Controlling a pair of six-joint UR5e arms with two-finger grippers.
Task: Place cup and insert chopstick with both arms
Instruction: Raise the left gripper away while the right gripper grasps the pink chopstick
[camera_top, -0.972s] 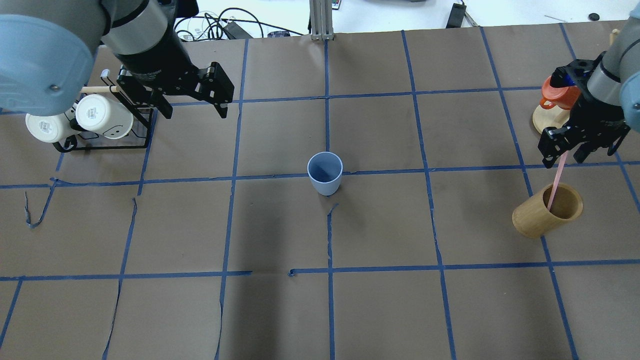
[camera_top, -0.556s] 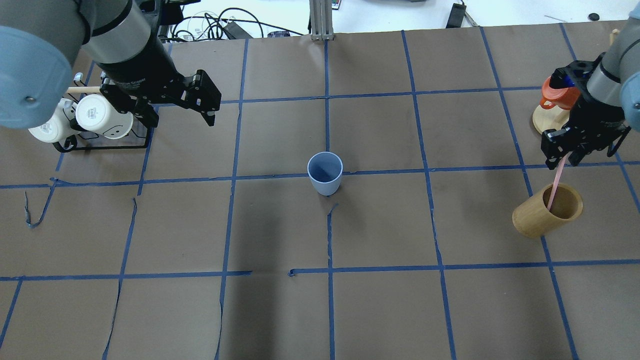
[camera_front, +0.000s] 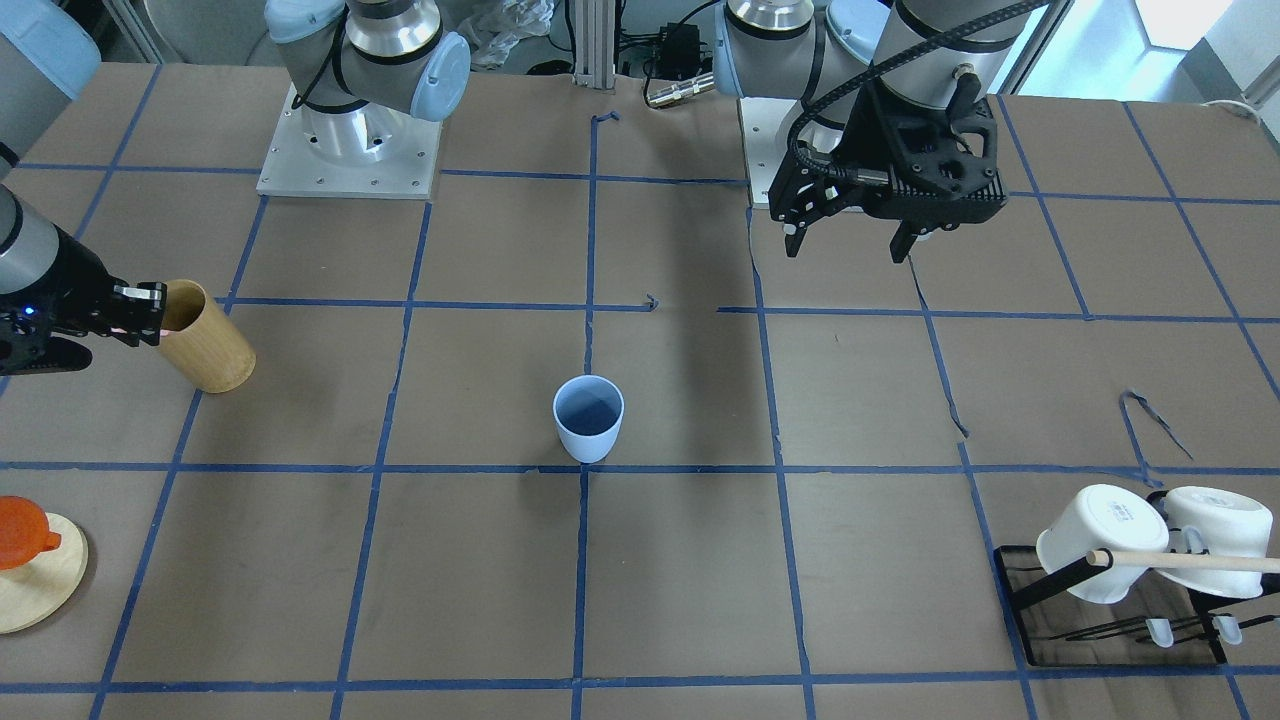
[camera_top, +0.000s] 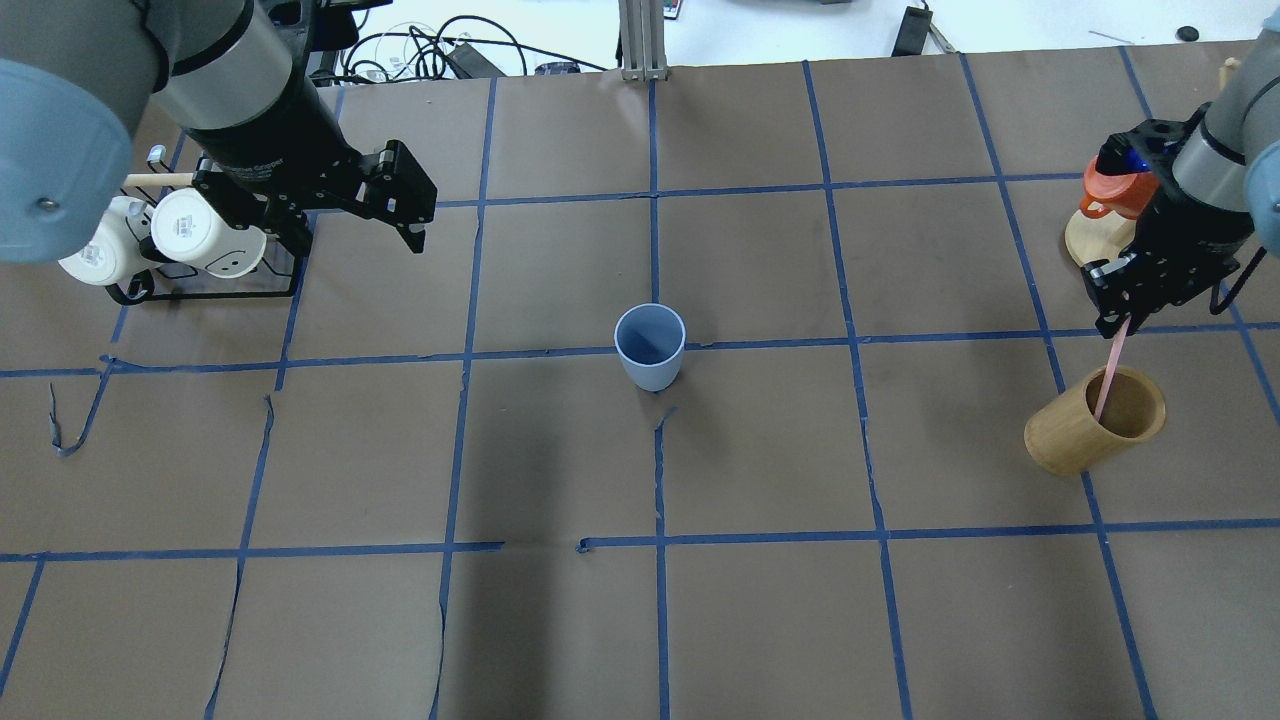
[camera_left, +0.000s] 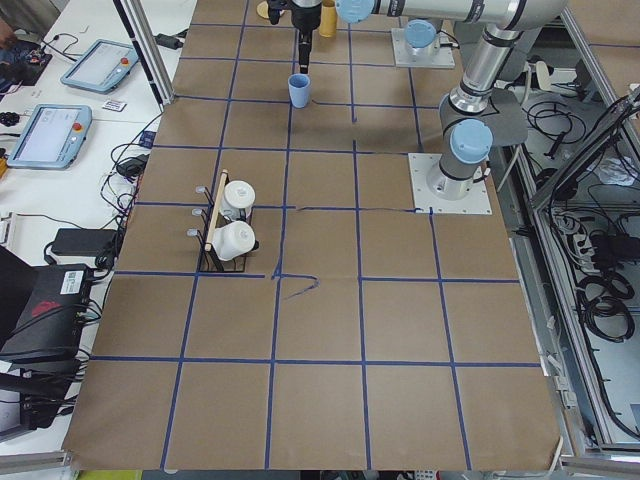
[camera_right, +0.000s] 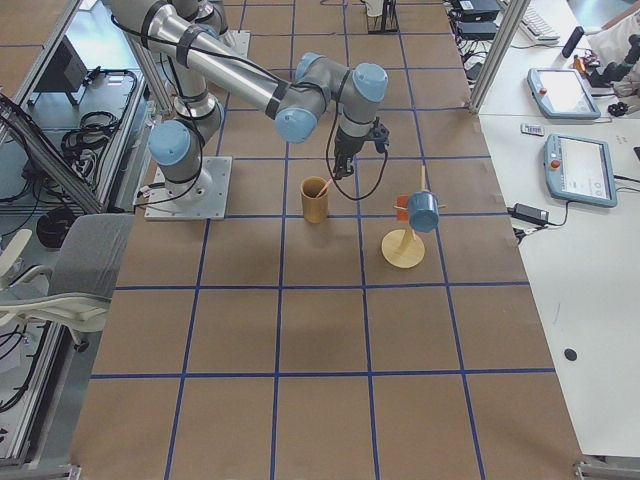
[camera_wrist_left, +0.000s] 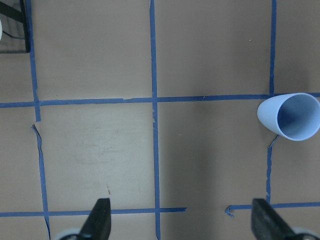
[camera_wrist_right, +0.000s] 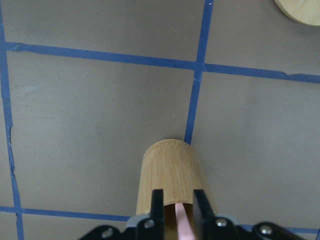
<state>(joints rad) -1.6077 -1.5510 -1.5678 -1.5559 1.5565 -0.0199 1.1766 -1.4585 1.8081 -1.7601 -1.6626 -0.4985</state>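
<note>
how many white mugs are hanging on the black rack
2. One white mug hangs on the black rack nearer the table's middle, the other mug beside it toward the edge. None seem hidden.

We see a black rack (camera_left: 212, 262) holding two white cups (camera_left: 238, 196) near the counter's (camera_left: 330, 400) edge opposite the robot. Toward the far end a blue cup (camera_left: 299, 90) stands upright, with the left pincer (camera_left: 303, 62) appearing over it; we cannot tell how near.
</note>
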